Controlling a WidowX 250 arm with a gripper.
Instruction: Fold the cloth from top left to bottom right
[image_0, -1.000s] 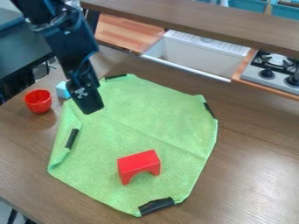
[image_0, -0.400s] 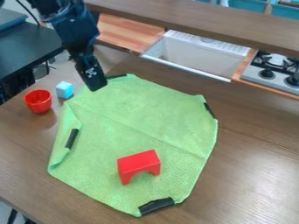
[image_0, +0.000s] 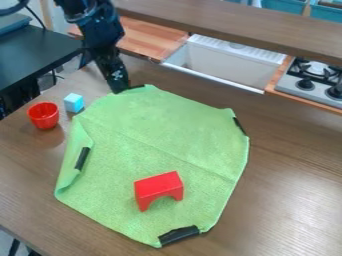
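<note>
**Hand (image_0: 118, 91) placed at the upper-left edge of the green cloth (image_0: 153, 135)**

The hand is seen in the upper left of the frame, pointed downward, close beside the black strip (image_0: 136, 86) at the cloth's top corner. Whether it is wide or narrow cannot be told, nor can contact with the cloth be confirmed.

The cloth is spread across the middle of the desk (image_0: 287, 190), and its left edge is turned over. 3 more black strips are seen on it: at the left (image_0: 82, 158), at the right (image_0: 239, 126) and at the bottom (image_0: 179, 235). A crease is run diagonally across its middle. On its lower part, a red arch block (image_0: 159, 187) is set.

To the left of the hand, a light blue cube (image_0: 74, 102) is placed near the cloth, with a red cup (image_0: 43, 116) just beyond it. In the upper right, a white sink (image_0: 227, 63) and a stove (image_0: 310, 82) are seen.
</note>
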